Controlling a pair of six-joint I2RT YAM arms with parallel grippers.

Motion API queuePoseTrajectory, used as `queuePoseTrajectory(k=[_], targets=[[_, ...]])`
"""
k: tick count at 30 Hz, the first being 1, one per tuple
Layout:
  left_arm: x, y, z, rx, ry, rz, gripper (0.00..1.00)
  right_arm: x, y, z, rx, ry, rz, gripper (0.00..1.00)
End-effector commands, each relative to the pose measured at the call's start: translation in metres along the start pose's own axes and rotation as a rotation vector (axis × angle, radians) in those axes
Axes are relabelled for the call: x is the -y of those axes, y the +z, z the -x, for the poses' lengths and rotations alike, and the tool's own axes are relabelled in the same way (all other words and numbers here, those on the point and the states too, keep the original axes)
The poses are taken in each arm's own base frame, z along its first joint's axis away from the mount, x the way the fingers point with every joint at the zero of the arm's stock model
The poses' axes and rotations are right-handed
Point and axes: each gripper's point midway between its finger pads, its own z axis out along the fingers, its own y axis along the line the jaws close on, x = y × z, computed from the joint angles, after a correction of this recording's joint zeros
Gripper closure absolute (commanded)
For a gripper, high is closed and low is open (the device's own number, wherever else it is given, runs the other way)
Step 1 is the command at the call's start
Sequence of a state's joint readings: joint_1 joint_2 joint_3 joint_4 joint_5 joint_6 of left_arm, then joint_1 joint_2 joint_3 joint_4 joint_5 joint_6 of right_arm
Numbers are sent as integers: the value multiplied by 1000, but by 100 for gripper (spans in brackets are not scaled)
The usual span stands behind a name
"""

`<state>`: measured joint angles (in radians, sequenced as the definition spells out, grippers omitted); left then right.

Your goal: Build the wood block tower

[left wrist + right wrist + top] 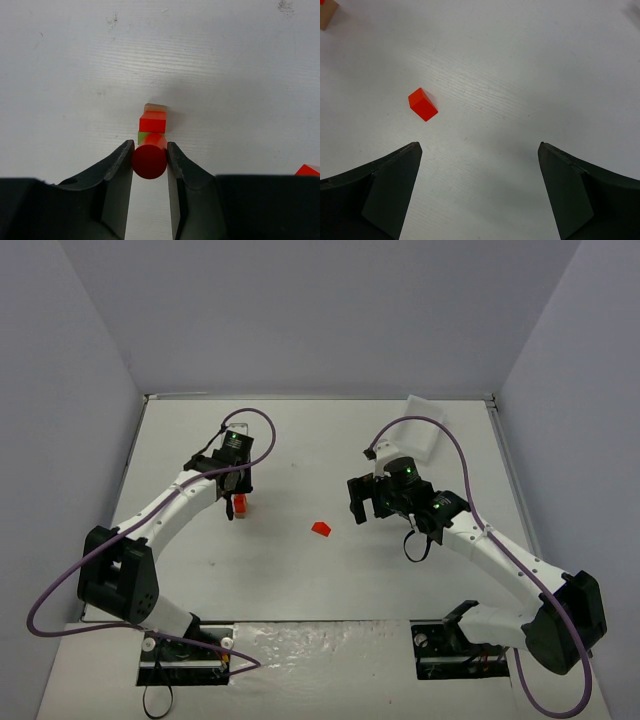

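Caught left end effector point(150, 146) clamping red cylinder point(149, 161) over wood block tower point(152, 121) (right end effector point(480, 147) spread wide, empty).

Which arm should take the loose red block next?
Right. The right gripper is open and empty with the loose red block just ahead; the left gripper is shut on a red cylinder at the tower.

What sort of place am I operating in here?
Probably a lab test cell: a white table boxed in by plain grey walls, the left arm and right arm bolted at its near edge, and small blocks such as the loose red block.
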<state>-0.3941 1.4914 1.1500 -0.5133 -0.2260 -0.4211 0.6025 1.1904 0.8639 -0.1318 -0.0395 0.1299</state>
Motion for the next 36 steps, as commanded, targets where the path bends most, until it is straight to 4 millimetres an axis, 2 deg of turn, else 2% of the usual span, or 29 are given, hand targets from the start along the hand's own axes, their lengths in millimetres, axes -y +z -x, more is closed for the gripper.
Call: queuePoseTrajectory(k=[1, 9, 30, 36], targets=[[-1, -6, 22, 74, -14, -8, 92, -3, 1, 14, 44, -3, 16, 0], [-1, -5, 22, 77, -12, -17, 88, -3, 1, 13, 42, 0, 19, 0], [0, -3, 20, 83, -20, -26, 86, -6, 3, 12, 34, 4, 32, 0], [-3, -3, 19, 81, -19, -12, 78, -6, 3, 11, 31, 3, 31, 0]])
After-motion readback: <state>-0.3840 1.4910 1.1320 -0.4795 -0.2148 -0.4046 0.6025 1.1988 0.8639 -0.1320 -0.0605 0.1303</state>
